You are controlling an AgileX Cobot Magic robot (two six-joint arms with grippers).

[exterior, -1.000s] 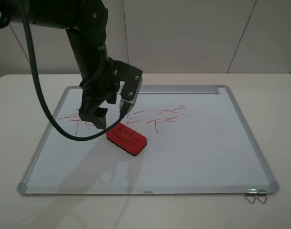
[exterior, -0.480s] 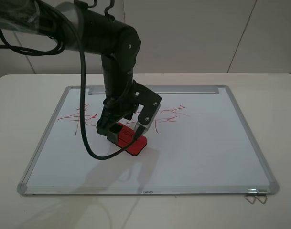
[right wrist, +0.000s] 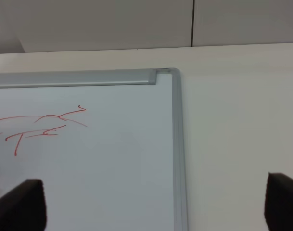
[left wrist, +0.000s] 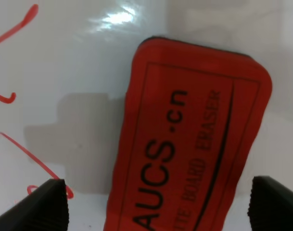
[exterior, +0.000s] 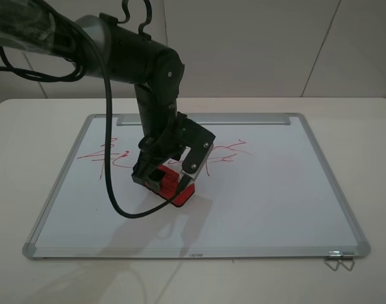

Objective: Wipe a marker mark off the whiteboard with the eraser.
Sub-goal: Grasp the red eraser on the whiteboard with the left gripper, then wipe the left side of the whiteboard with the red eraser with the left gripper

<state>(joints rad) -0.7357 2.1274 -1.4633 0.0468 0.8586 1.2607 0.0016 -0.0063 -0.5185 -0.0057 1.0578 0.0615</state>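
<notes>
Eraser [exterior: 175, 185] lies flat on the whiteboard [exterior: 269, 202], about mid-board, long axis diagonal. Left gripper [exterior: 167, 175] is down over it with jaws spread, 1 finger along each long edge. Wrist view shows gaps both sides, so not yet clamped. Target mark [exterior: 106, 156], a thin cross plus squiggle, lies near, left of the eraser. Left gripper is nearer; right gripper [right wrist: 151, 207] is spread, empty. Label reads "AUCS .cn", "…ITE BOARD ERASER".
</notes>
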